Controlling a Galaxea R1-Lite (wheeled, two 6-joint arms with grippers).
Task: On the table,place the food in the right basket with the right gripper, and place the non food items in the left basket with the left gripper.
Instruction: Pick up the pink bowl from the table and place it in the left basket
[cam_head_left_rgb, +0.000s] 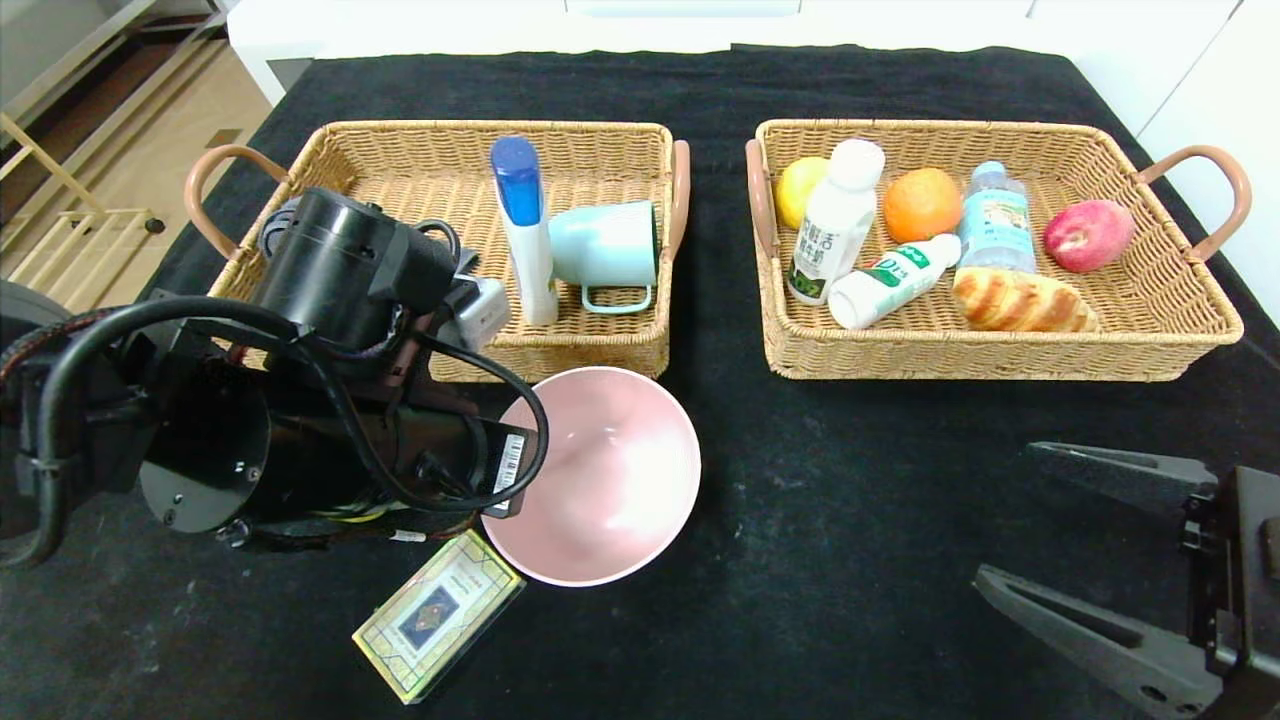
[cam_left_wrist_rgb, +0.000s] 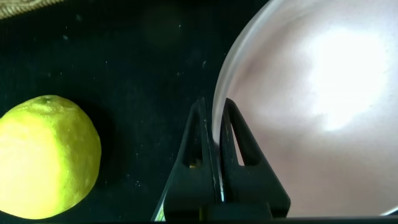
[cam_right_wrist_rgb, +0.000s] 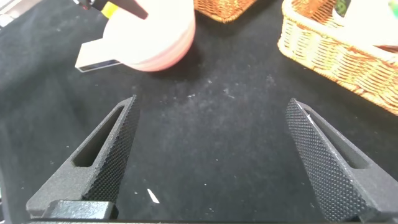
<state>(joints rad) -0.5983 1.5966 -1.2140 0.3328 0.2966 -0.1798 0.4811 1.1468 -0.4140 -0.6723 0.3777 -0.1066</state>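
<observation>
Pinching the rim of the pink bowl (cam_left_wrist_rgb: 311, 106), the left gripper (cam_left_wrist_rgb: 216, 134) has its two fingers closed with one inside the bowl and one outside. That pink bowl sits on the black table (cam_head_left_rgb: 850, 480) just in front of the left basket (cam_head_left_rgb: 400, 150). A lemon (cam_left_wrist_rgb: 46, 155) lies on the cloth just beside the bowl, and a card box (cam_head_left_rgb: 437, 615) lies at the bowl's near edge. Inside the left basket are a blue-capped bottle (cam_head_left_rgb: 525, 230) and a mint mug (cam_head_left_rgb: 605, 245). The right gripper (cam_right_wrist_rgb: 211, 155) hangs with jaws spread wide and empty, well apart from the bowl, in front of the right basket (cam_head_left_rgb: 1150, 300).
</observation>
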